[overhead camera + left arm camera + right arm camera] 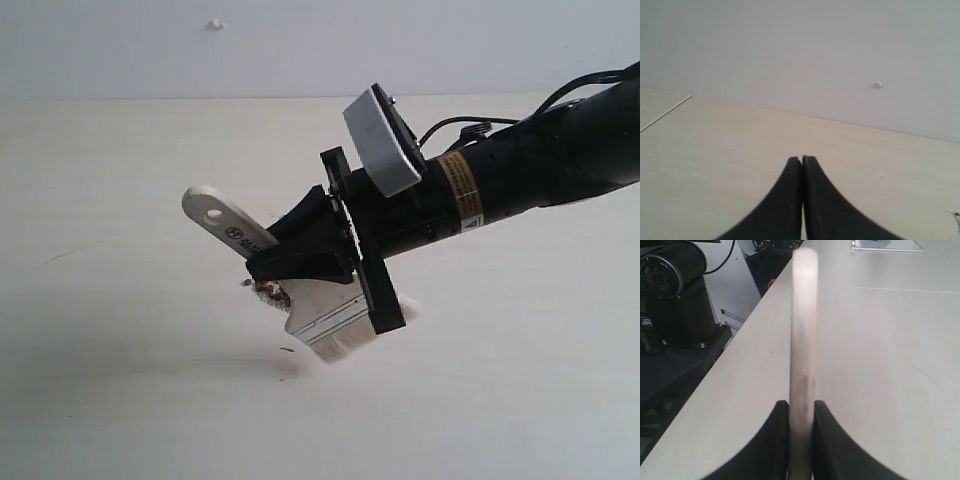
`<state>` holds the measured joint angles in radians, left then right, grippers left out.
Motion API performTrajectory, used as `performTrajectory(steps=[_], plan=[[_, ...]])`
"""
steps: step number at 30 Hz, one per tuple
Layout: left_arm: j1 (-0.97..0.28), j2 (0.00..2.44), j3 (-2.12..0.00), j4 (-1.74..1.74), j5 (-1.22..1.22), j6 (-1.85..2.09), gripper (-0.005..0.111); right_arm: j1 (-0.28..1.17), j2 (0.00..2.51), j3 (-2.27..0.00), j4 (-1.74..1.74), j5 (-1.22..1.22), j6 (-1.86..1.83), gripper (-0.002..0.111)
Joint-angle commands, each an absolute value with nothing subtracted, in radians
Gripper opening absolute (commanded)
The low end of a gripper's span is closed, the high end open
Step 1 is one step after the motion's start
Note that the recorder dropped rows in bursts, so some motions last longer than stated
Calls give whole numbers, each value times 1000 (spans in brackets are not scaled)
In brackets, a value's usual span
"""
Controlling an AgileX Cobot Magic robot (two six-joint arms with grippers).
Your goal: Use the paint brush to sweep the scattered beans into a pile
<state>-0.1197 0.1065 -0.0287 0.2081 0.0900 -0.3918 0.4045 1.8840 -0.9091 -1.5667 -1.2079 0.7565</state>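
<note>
Jaws of your right gripper (272,264) are pinched on the paint brush (322,308), closed flat against either side of its pale wooden handle (804,330), which in the right wrist view rises edge-on from between them. In the exterior view the grip sits low on the handle, just above the silver ferrule (318,300). The holed end of the handle points up and to the left, and the arm reaches in from the right. The brush is tilted, its whitish bristles (340,346) turned down and seemingly touching the pale bench (120,200). The beans (268,292) show only as a small reddish-brown clump just beside the ferrule, tucked under the black fingers; how many more lie behind the brush and gripper is hidden. A lone dark speck (288,350) lies apart, near the bristle tips. Jaws of your left gripper (801,159) are pressed together on nothing, hovering over the bench and facing the wall, away from the work. Judged from this, you are in the sweeping step itself, probably late in it, since the beans you can see lie close together. The next move likely calls for a short, light stroke that draws the bristles toward the clump. Hold the brush tips down on the bench and go slowly, so the round beans roll together and do not skip away or slip under the bristles.
</note>
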Motion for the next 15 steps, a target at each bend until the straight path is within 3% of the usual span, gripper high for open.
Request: performTrajectory(steps=[1,15], plan=[[-124,103,-24,202,89,-395,0,396,1946,-914,-1568,-1221,744,0],[-124,103,-24,202,89,-395,0,396,2088,-923,-1391,-1221,471,0]])
